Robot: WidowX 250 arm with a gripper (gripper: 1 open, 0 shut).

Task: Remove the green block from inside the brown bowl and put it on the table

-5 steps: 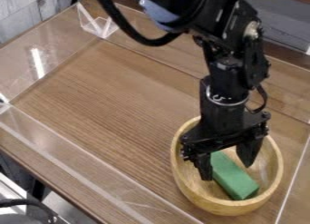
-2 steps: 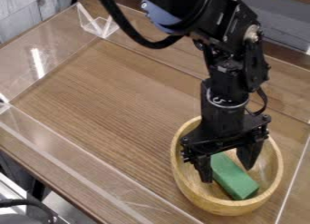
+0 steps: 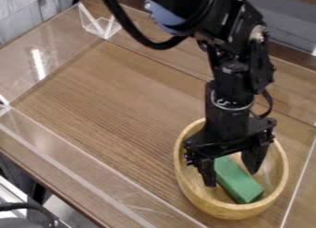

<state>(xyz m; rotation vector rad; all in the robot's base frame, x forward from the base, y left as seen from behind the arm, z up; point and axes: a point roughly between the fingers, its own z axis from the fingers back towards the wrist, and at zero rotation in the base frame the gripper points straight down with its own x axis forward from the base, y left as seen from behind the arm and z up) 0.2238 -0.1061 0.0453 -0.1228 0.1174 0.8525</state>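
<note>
Gripper (image 3: 232, 167): I have the fingers spread wide, tips down inside the bowl, one on each side of the block's upper end; I see no grip on it, and whether either tip touches it I cannot tell.
Block (image 3: 238, 181): green, lying in the bowl, its long side running at a slant from between my fingertips toward the near right part of the wall; the lower end sticks out past the fingers in plain sight.
Bowl (image 3: 198, 202): round, light tan, thick-rimmed, sitting upright on the table in the near right part of my view; my gripper hides part of its far rim.
Arm (image 3: 220, 24): black, coming in from the top of my view and reaching down over the bowl.
Hose (image 3: 139, 35): a black loop curving off the arm at upper left.
Table (image 3: 111, 102): brown wood grain, with the bowl standing on it.
Walls (image 3: 74, 172): clear, low, along the table's edge on my view's left.
Cable (image 3: 31, 208): dark, curved, at the lower left corner, outside the clear wall.
</note>
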